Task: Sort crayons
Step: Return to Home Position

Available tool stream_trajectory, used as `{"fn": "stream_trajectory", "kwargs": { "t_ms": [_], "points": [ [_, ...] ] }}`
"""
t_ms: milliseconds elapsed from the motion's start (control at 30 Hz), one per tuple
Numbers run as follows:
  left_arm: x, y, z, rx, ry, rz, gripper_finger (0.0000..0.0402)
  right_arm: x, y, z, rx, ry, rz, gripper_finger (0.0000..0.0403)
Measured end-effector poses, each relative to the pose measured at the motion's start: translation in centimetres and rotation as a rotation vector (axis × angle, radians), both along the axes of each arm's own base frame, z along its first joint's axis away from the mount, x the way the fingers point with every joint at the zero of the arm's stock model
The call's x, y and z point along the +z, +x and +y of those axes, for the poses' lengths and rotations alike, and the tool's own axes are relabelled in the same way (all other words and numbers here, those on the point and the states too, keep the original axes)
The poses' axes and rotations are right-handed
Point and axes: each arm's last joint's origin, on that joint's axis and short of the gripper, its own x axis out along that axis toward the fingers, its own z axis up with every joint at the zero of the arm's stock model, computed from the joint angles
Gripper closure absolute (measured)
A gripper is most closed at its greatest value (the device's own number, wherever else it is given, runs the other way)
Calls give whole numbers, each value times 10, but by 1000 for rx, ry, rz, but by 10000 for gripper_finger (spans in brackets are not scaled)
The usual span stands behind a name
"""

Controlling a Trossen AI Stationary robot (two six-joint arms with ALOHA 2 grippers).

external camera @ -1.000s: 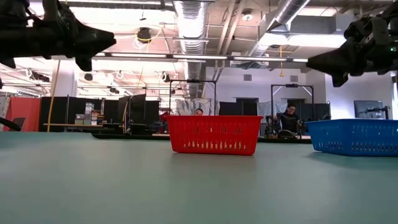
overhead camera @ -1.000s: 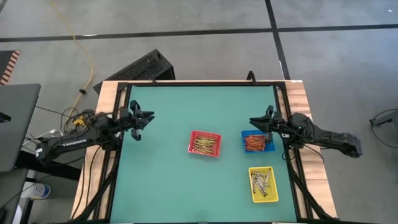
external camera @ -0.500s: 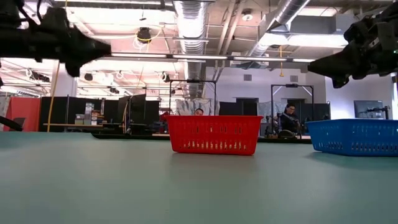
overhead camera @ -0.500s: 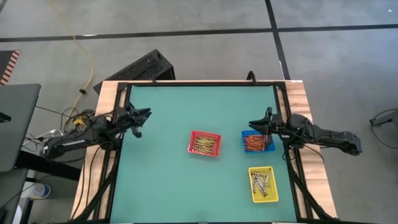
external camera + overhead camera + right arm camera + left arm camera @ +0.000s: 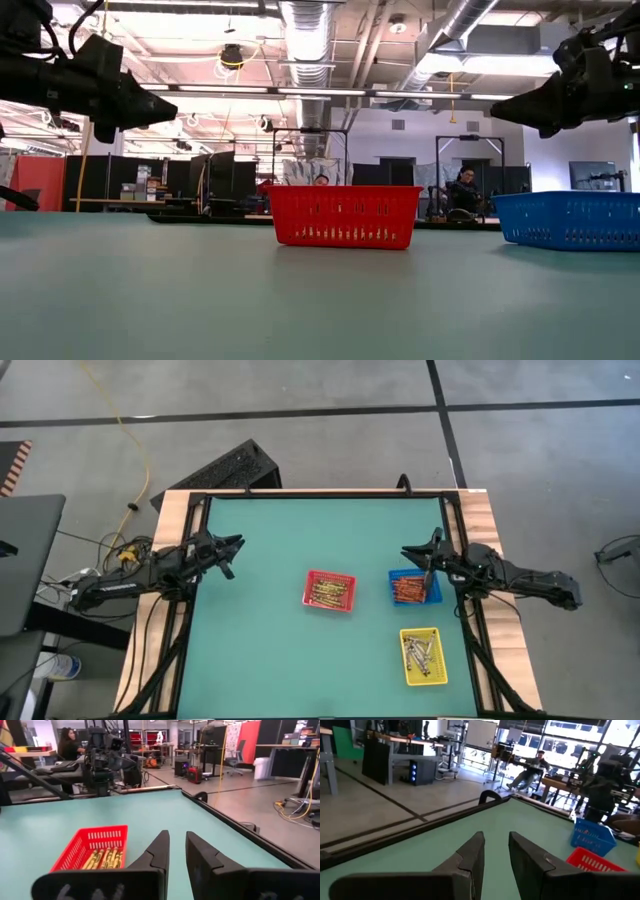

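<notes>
Three small trays stand on the green table. The red tray (image 5: 329,591) holds yellowish crayons (image 5: 105,859). The blue tray (image 5: 413,588) holds orange-red crayons (image 5: 410,590). The yellow tray (image 5: 421,656) holds grey-silver crayons (image 5: 422,652). My left gripper (image 5: 238,543) hovers over the table's left side, well above the surface (image 5: 170,103). Its fingers (image 5: 475,851) stand a narrow gap apart and hold nothing. My right gripper (image 5: 405,552) hovers just beyond the blue tray's far edge. Its fingers (image 5: 159,847) also stand a narrow gap apart and hold nothing.
The red tray (image 5: 343,217) and the blue tray (image 5: 570,220) stand with their bases flat on the table. Bare green surface (image 5: 270,640) lies between my left gripper and the red tray. A black frame (image 5: 320,494) edges the table. People sit in the room beyond (image 5: 463,190).
My left gripper has drawn back a little toward the table's left edge, has rolled about its own axis, and its tip has sunk slightly. My right gripper has stayed almost still. The trays and crayons have not moved.
</notes>
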Motion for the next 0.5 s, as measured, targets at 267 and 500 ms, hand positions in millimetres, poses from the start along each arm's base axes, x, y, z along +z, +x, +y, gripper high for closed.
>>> {"fn": "stream_trajectory", "kwargs": {
  "t_ms": [267,500],
  "points": [
    [0,1,-1,-26,12,9,324,0,0,0,3,2,2,340],
    [0,1,-1,-26,15,11,324,0,0,0,7,2,3,340]
  ]
}}
